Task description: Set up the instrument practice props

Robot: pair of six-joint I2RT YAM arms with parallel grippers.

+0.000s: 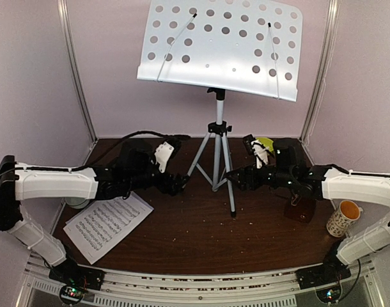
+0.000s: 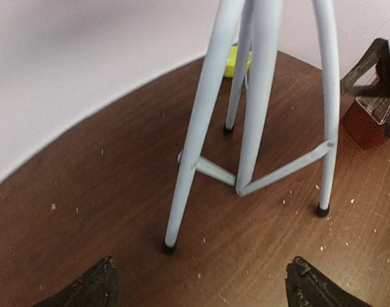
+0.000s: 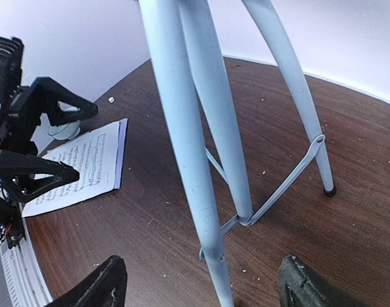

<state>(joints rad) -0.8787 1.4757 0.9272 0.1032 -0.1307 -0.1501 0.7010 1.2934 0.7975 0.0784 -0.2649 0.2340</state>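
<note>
The white perforated music-stand desk (image 1: pixel 220 48) stands upright on its silver tripod (image 1: pixel 215 160) at the back middle of the table. My left gripper (image 1: pixel 179 184) is open just left of the tripod's left leg (image 2: pixel 188 166), whose foot rests ahead of its fingers (image 2: pixel 201 288). My right gripper (image 1: pixel 234 178) is open on the other side, and the near leg (image 3: pixel 188 147) runs down between its spread fingers (image 3: pixel 201 288) without touching them. Sheet-music pages (image 1: pixel 109 224) lie flat at the front left. The red-brown metronome (image 1: pixel 299 210) sits half hidden behind my right arm.
A patterned mug (image 1: pixel 344 219) with a yellow inside stands at the right edge. A yellow-green bowl (image 2: pixel 236 61) sits behind the tripod. A pale round object (image 1: pixel 77 203) lies under my left arm. White walls close in the back and sides.
</note>
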